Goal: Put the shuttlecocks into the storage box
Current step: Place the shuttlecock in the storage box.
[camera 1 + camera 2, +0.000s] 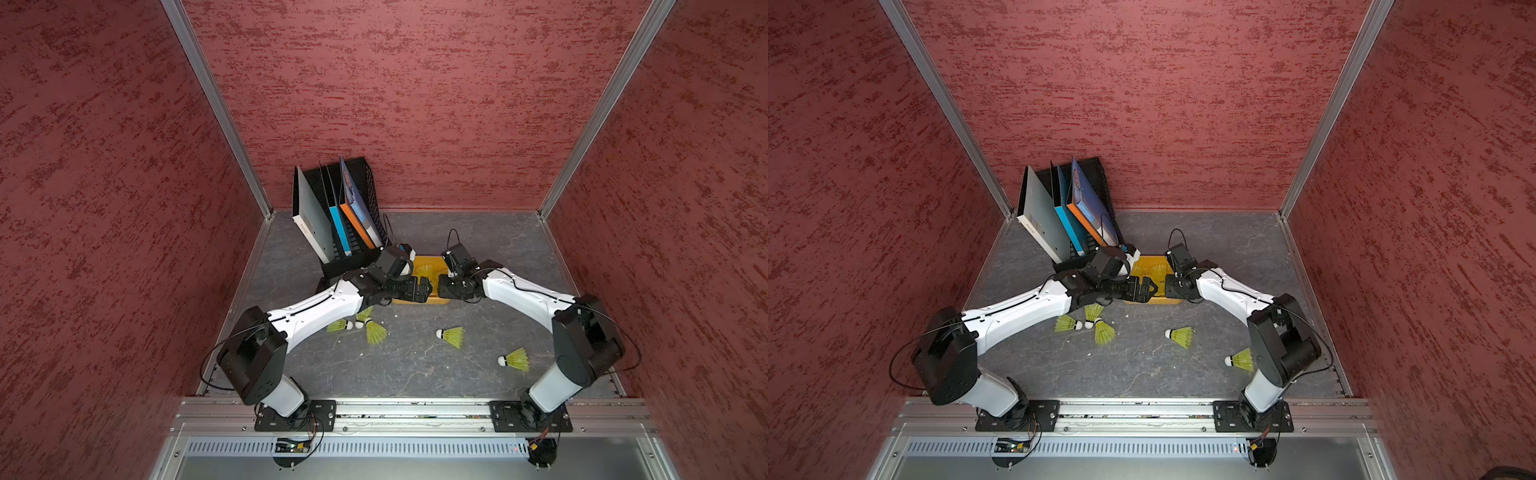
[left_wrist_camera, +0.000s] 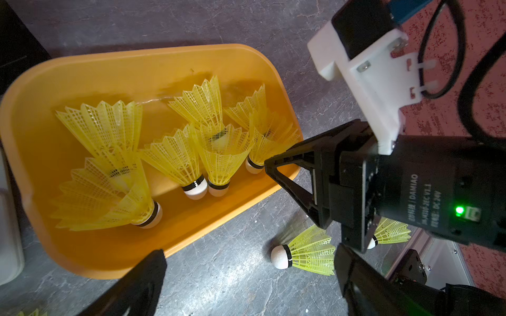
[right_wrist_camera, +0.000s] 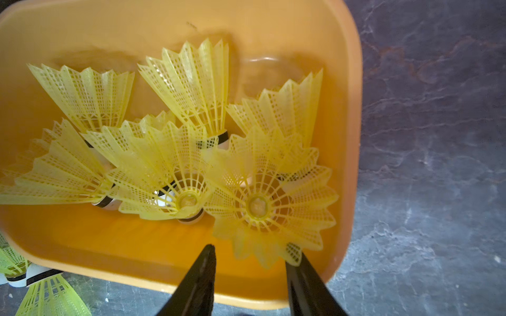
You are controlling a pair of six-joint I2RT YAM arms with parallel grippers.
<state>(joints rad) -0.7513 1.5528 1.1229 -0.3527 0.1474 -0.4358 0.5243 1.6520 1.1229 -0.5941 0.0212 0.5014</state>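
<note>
Black mesh file rack (image 1: pixel 365 187) with upright books stands far left, just beside the shallow orange-yellow plastic storage box (image 3: pixel 353 109). Left gripper (image 2: pixel 249 253) hovers at the box's near-left corner, jaws wide apart, empty. Under its forearm three neon yellow-green plastic shuttlecocks (image 1: pixel 376 332) with white tips lie clustered on the grey stone-pattern table (image 1: pixel 415 374), tips close together. Several more are in the box. Most lie with tips to the near wall and skirts fanned toward the far wall; two by the right gripper (image 3: pixel 252 250) tilt up. Its jaws stand apart over the near rim, one skirt edge touching a finger, nothing clamped. Two more shuttlecocks (image 1: pixel 453 336) lie right of centre, tips pointing left, long axes left-right. Table right of the box is open.
</note>
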